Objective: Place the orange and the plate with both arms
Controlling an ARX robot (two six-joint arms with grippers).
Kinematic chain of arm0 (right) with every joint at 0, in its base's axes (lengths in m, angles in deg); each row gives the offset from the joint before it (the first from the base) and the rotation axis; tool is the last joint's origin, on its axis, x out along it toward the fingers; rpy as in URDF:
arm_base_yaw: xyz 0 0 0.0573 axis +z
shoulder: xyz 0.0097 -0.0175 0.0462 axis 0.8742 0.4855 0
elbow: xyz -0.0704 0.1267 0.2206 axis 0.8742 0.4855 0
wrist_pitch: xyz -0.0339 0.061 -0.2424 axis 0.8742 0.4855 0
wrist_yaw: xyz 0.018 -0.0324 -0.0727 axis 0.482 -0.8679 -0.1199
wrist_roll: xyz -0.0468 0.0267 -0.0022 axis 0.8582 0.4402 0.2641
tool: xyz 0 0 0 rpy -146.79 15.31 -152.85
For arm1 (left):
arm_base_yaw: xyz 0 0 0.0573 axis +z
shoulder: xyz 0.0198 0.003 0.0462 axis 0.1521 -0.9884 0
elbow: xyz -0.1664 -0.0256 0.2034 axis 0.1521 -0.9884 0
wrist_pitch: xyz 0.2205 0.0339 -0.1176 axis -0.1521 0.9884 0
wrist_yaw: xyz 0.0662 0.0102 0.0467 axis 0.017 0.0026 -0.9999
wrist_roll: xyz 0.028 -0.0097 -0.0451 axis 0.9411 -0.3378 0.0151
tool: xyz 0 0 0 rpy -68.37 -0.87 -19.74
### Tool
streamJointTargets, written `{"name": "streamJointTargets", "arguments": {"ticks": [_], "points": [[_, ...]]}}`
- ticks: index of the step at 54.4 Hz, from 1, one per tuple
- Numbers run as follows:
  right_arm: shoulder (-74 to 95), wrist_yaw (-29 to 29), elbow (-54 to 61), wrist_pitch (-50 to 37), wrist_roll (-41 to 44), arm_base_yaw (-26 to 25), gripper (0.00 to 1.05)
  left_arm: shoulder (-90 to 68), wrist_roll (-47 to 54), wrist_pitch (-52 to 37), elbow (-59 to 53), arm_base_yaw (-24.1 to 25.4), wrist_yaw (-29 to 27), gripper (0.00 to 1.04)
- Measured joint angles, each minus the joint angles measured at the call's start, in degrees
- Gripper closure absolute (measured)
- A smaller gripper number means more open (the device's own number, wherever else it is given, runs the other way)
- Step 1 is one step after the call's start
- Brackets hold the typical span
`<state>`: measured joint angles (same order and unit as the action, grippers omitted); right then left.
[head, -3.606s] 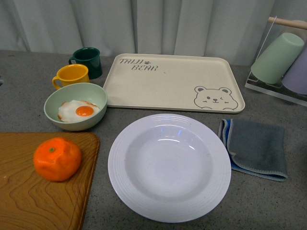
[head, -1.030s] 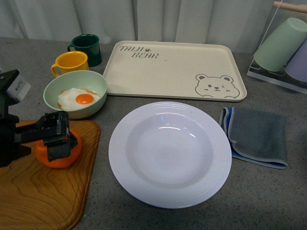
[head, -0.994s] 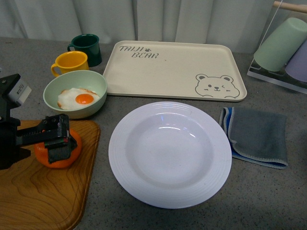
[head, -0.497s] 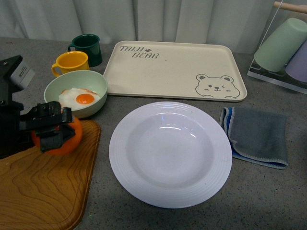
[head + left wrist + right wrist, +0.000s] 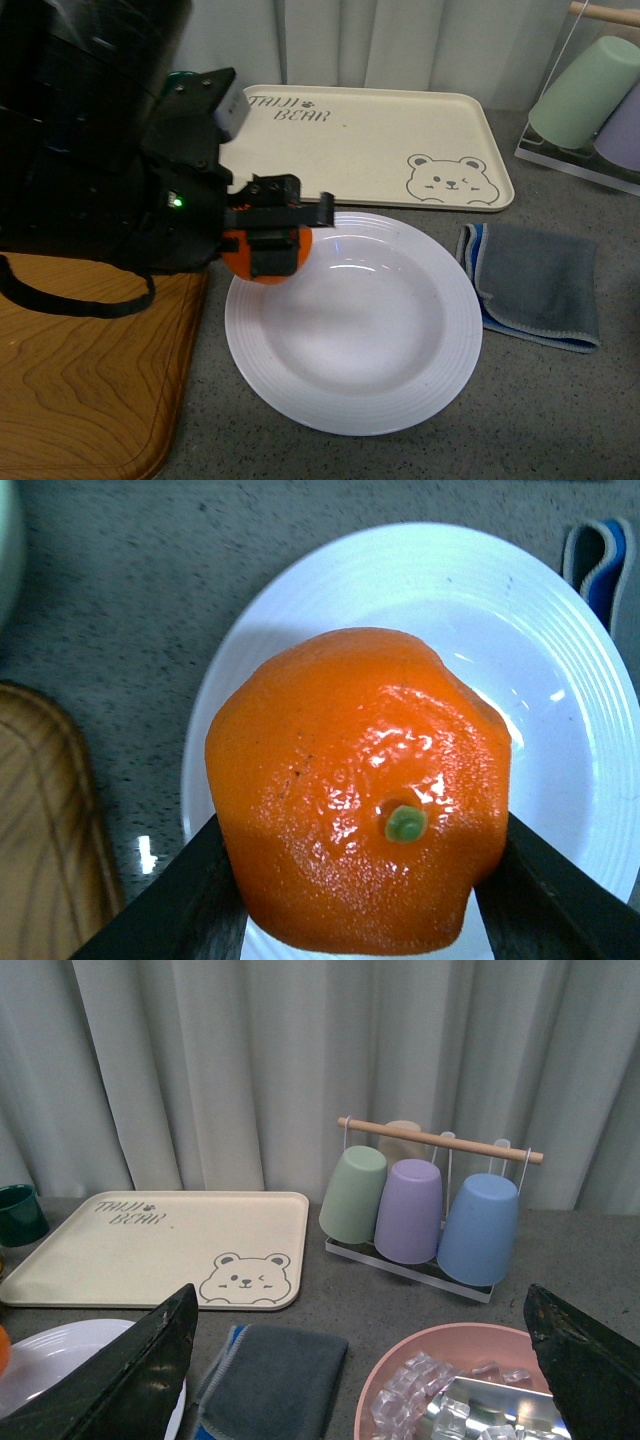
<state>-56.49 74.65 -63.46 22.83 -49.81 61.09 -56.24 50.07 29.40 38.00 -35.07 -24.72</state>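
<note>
Left wrist: glossy, dimpled orange [image 5: 360, 790]

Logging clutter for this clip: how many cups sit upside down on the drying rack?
4: green cup, purple cup and blue cup in a row; a beige cup peeks from behind the first two. More could be hidden behind.

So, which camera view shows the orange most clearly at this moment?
The left wrist view: the orange fills the picture, stem dot visible, clamped between the left gripper's fingers above the plate. The front view shows it half hidden behind that gripper. The right wrist view catches only an orange sliver at the edge.
</note>
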Motion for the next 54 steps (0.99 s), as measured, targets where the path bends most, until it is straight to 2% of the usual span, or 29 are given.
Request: {"name": "streamJointTargets", "arguments": {"ticks": [18,24,26,36,45,54], "points": [[0.00,0.00,0.00,0.00,0.00,0.00,0.09,-6.43,-1.68,1.97,3.91,-5.51,-0.44,0.53],[0.00,0.00,0.00,0.00,0.00,0.00,0.09,-7.91,-1.01,1.99,3.93,-6.95,-3.23,0.53],[0.00,0.00,0.00,0.00,0.00,0.00,0.09,-8.07,-0.50,2.34,3.96,-7.30,-3.74,0.43],[0.00,0.00,0.00,0.00,0.00,0.00,0.09,-8.04,-0.17,2.51,3.96,-7.61,-4.04,0.05],[0.00,0.00,0.00,0.00,0.00,0.00,0.09,-5.46,-0.96,1.73,3.13,-6.93,-4.68,0.07],[0.00,-0.02,0.00,0.00,0.00,0.00,0.09,1.64,-2.95,-1.33,0.83,-4.68,-8.79,0.07]]}}
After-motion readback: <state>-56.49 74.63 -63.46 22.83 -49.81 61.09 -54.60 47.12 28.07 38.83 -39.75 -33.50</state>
